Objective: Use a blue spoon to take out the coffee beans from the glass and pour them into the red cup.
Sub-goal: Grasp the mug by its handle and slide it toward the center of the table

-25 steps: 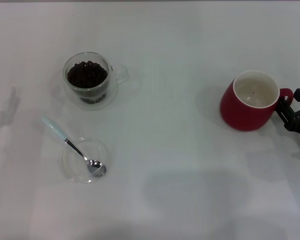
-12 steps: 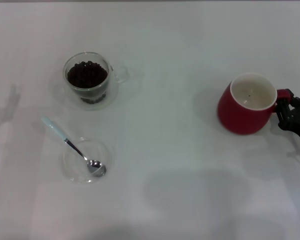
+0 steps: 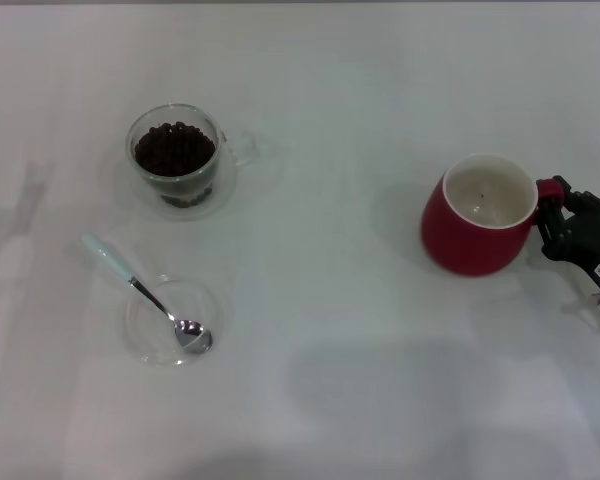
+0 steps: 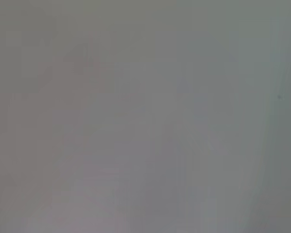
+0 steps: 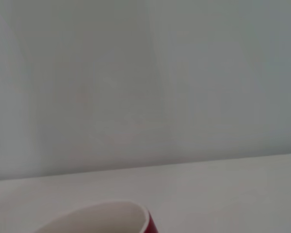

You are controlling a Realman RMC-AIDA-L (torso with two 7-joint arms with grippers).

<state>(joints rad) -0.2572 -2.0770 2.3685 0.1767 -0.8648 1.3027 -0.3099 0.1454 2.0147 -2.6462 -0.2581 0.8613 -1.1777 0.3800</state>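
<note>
The red cup (image 3: 468, 248) stands on the right of the white table, its cream inside showing; its rim (image 5: 149, 224) shows in the right wrist view. My right gripper (image 3: 552, 214) is shut on the cup's red handle from the right. At the back left stands the glass (image 3: 177, 190), filled with dark coffee beans (image 3: 174, 148), its small handle pointing right. In front of it the blue spoon (image 3: 140, 288) rests with its silver bowl in a shallow clear dish and its pale handle pointing back-left. The left gripper is out of view.
The shallow clear glass dish (image 3: 212, 305) sits at the front left, below the glass. The white table (image 3: 330, 300) stretches between the glass and the red cup. The left wrist view holds only a plain pale surface.
My right gripper has moved left and slightly toward the front, carrying the red cup with it by the handle. The glass, spoon and dish have stayed put.
</note>
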